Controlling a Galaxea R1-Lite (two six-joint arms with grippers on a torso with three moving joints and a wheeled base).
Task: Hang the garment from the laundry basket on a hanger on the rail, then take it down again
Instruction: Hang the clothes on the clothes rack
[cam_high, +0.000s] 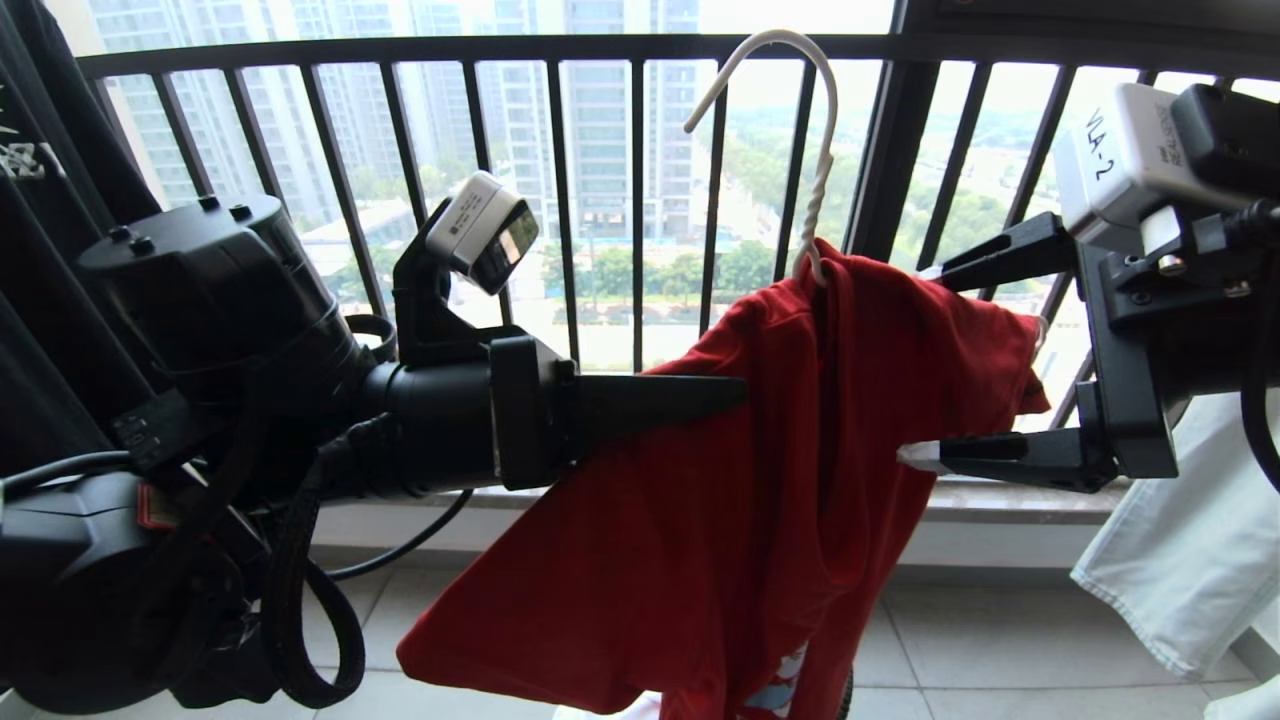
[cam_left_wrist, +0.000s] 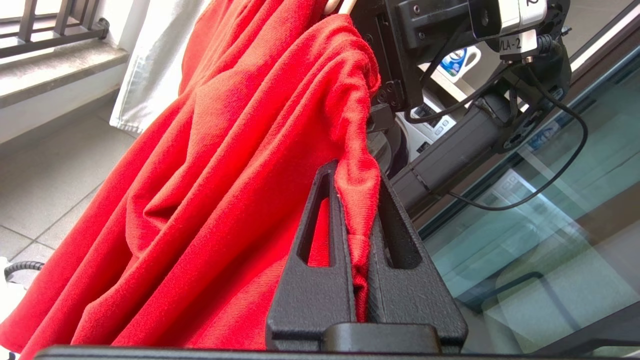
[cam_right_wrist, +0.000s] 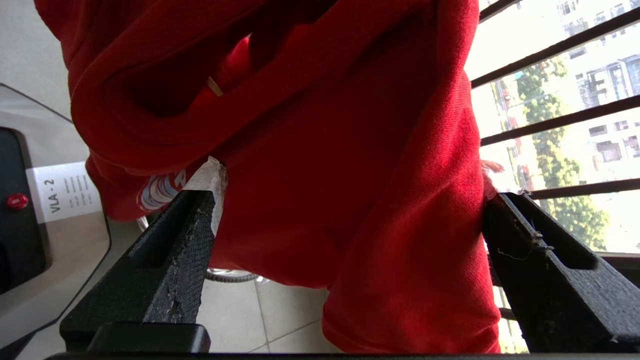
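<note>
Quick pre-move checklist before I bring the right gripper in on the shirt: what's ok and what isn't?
1. Left gripper shut on the shirt: ok, a fold is pinched between its fingers.
2. Right gripper open: ok, fingers wide apart with the shirt's shoulder between them.
3. Hanger inside the shirt: ok, its neck comes out of the collar.
4. Hanger hooked on the rail: not ok, the hook is free in front of the window railing; no rail in view.
5. Shirt spread evenly on the hanger: not ok, bunched and draped to one side.
6. Basket position: cannot tell, out of view.
</note>
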